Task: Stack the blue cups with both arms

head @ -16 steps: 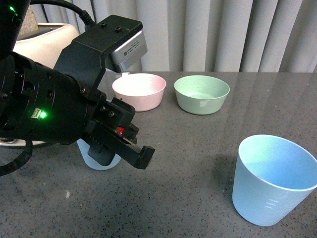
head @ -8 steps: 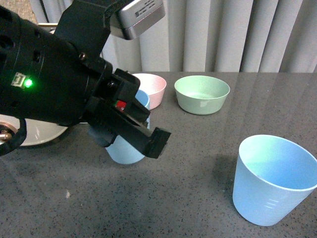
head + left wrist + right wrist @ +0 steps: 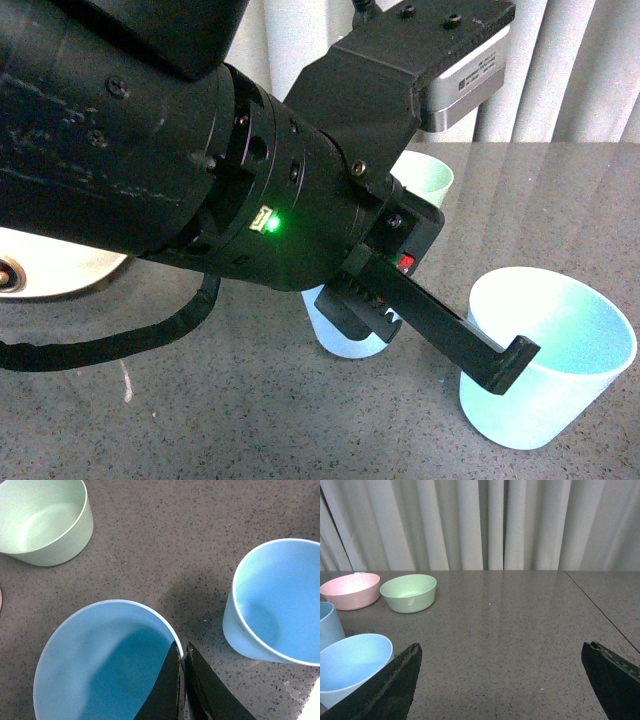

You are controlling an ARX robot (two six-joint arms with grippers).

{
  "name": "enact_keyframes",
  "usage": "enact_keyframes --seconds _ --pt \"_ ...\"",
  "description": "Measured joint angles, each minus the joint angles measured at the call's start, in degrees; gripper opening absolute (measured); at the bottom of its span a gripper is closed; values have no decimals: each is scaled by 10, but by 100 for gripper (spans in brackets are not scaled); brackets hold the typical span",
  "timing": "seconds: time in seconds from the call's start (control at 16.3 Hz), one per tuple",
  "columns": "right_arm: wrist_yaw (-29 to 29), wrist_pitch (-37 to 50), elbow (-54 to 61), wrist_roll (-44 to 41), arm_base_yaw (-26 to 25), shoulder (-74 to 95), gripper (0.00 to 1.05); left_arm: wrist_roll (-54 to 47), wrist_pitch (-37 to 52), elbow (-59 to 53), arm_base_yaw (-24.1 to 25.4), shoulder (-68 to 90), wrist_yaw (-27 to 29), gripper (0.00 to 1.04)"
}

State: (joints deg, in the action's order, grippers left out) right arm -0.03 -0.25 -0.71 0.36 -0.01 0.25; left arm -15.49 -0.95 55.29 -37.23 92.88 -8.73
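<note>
My left gripper [image 3: 181,647] is shut on the rim of one blue cup [image 3: 100,655], with one finger inside the cup and one outside. In the front view this cup [image 3: 345,335] hangs just under the bulky left arm [image 3: 200,150], a little above the table. The second blue cup [image 3: 545,370] stands upright to its right, a short gap away; in the left wrist view this second cup [image 3: 280,600] is empty. My right gripper [image 3: 501,647] is open over bare table, and both cups [image 3: 350,665] lie to one side of it.
A green bowl [image 3: 409,592] and a pink bowl [image 3: 350,590] stand near the back of the grey table, in front of a curtain. The left arm hides most of them in the front view. A white object [image 3: 50,265] sits at the far left.
My left arm has lifted its blue cup from the left side and carried it right, close to the second cup. The arm now fills much of the front view.
</note>
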Motion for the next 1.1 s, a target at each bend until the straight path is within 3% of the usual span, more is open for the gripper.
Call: enact_keyframes --seconds 0.49,0.55,0.68,1.1 --pt "0 0 0 0 0 0 98 -14 1 0 -7 16 -3 2" --pt "0 0 0 0 0 0 98 -11 -3 0 -7 16 -8 22" --pt "0 0 0 0 0 0 98 12 -15 8 4 -13 -30 99" --pt "0 0 0 0 0 0 98 22 -18 18 29 -47 -46 98"
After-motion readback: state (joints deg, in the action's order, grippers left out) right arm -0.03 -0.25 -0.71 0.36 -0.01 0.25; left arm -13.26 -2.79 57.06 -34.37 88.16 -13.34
